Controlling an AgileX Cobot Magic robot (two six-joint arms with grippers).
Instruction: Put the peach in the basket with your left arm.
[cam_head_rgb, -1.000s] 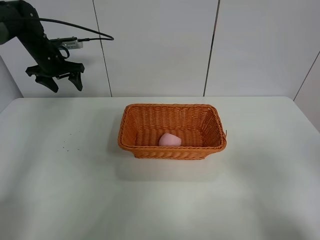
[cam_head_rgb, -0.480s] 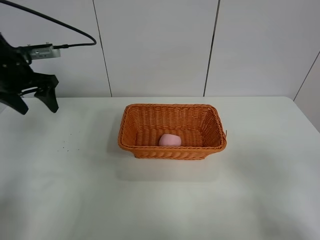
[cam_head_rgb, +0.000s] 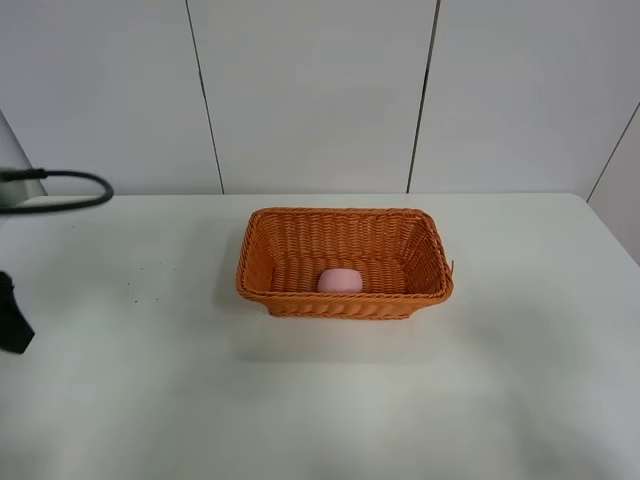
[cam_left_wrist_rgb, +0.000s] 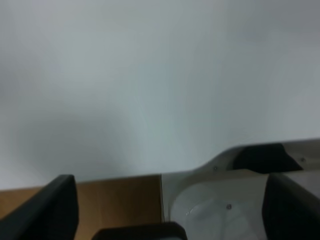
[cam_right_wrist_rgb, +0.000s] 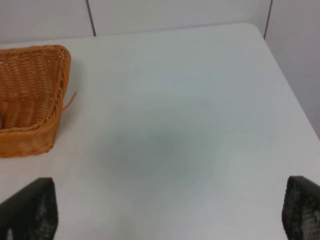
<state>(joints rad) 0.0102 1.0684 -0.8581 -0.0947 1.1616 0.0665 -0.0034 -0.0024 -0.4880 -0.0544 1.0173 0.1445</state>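
Note:
The pale pink peach (cam_head_rgb: 340, 281) lies inside the orange-brown wicker basket (cam_head_rgb: 345, 214), near its front wall, in the middle of the white table. Of the left arm, only a dark part (cam_head_rgb: 12, 315) at the far left edge and its black cable (cam_head_rgb: 70, 198) show in the exterior high view, well away from the basket. In the left wrist view the left gripper (cam_left_wrist_rgb: 170, 182) is open and empty over the table's edge. The right gripper (cam_right_wrist_rgb: 170, 182) is open and empty, with the basket's corner (cam_right_wrist_rgb: 30, 95) off to one side.
The white table (cam_head_rgb: 480, 380) runs to a panelled wall at the back. The left wrist view shows the table's edge, a brown floor (cam_left_wrist_rgb: 115, 200) and a white base part (cam_left_wrist_rgb: 225, 210) below it.
The left arm has swung from the back left toward the near side and out past the left edge of the view. The peach and the basket have not moved.

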